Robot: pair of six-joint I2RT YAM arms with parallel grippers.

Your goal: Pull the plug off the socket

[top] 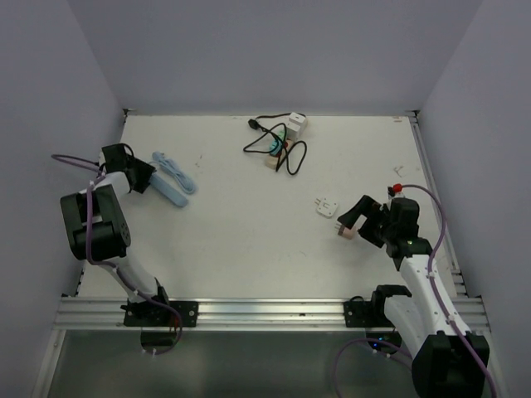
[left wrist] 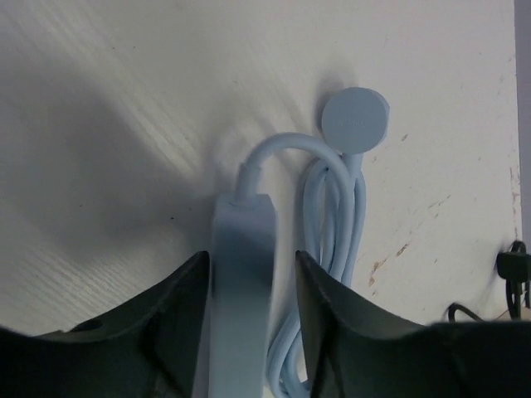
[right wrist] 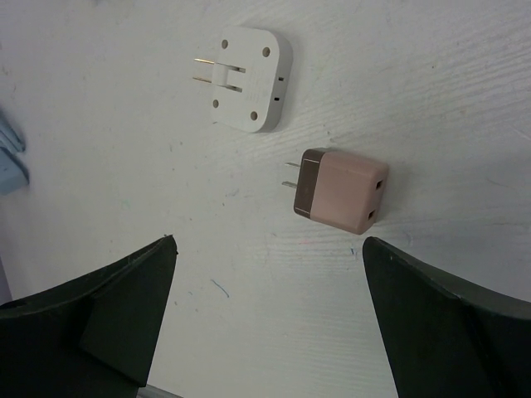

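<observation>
The socket [top: 280, 148] is laid diagonally at far centre, judged nearer the right gripper [top: 353, 220], whose jaws are spread. The left gripper [top: 148, 177] is spread astride the blue strip [top: 174, 187].

Top view: high, rear, whole table [top: 249, 224]. Wrist views: close, downward, table patches.

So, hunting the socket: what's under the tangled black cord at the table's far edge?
Under the thin black cord, part of a cream power strip shows, with a teal patch and a white block; its outlets are covered.
</observation>
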